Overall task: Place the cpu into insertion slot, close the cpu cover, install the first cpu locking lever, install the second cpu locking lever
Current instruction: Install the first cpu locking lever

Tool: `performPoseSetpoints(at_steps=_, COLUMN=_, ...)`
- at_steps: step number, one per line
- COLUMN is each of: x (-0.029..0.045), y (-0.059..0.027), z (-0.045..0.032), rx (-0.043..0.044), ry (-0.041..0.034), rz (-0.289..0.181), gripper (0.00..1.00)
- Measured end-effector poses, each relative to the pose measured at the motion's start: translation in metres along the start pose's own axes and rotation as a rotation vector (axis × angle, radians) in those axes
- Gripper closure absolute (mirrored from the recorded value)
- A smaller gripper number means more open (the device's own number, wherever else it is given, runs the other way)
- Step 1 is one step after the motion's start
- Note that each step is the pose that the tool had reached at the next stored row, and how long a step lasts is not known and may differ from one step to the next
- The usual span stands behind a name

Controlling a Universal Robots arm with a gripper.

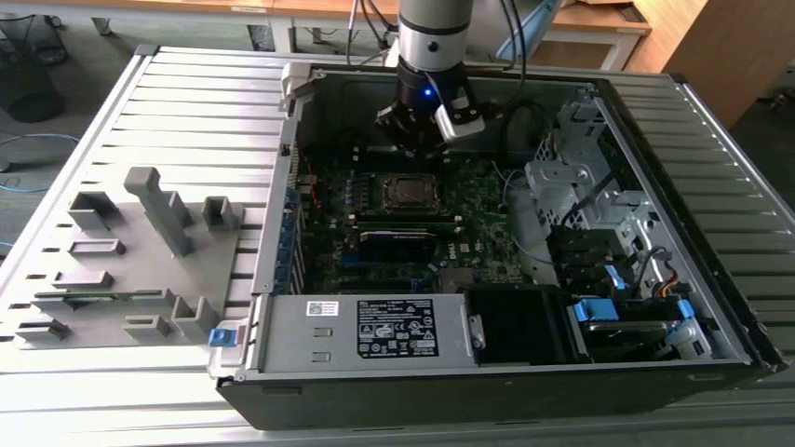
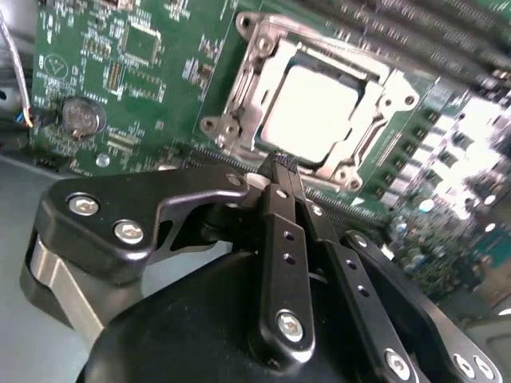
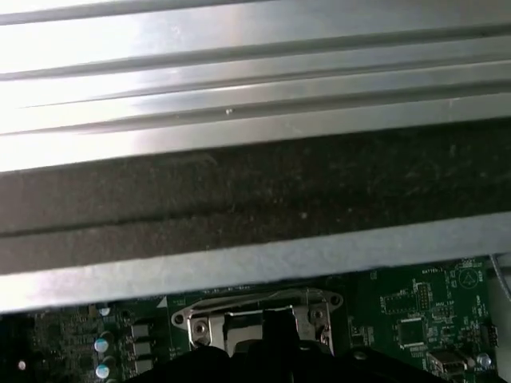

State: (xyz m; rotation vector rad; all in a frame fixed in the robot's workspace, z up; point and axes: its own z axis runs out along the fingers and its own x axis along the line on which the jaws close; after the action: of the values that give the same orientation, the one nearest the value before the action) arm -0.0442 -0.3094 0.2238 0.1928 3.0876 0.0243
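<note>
The cpu (image 2: 315, 112) lies flat in the insertion slot (image 2: 382, 150) on the green motherboard, its silver top showing. The cpu cover (image 2: 239, 104) lies down around it as a metal frame with the chip in its opening. My gripper (image 2: 279, 163) is shut with nothing between its black fingers (image 2: 279, 239), and its tip sits at the frame's edge. In the exterior view the gripper (image 1: 414, 149) hangs just behind the cpu (image 1: 405, 191), inside the open computer case. The first wrist view has the cover (image 3: 200, 323) close under the gripper. I cannot make out the locking levers.
A grey power supply (image 1: 360, 331) fills the case's front. Drive cages and cables (image 1: 621, 270) crowd the exterior view's right. A grey fixture with upright blocks (image 1: 125, 251) stands outside the case on the left. A coin battery (image 2: 82, 116) sits near the socket. The case wall (image 3: 255, 191) is close by.
</note>
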Motion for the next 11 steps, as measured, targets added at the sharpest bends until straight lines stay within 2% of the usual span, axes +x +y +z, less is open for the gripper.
performPoseSetpoints(at_steps=2, x=0.0, y=0.0, z=0.0, rx=0.0046, ry=-0.0002, rz=-0.02, gripper=0.89)
performPoseSetpoints(at_steps=6, x=0.0002, y=-0.0001, z=0.0003, rx=0.0031, ry=0.0006, rz=-0.069, gripper=0.89)
performPoseSetpoints(at_steps=11, x=0.0023, y=-0.0022, z=0.0001, rx=0.0023, ry=0.001, rz=-0.098, gripper=0.89)
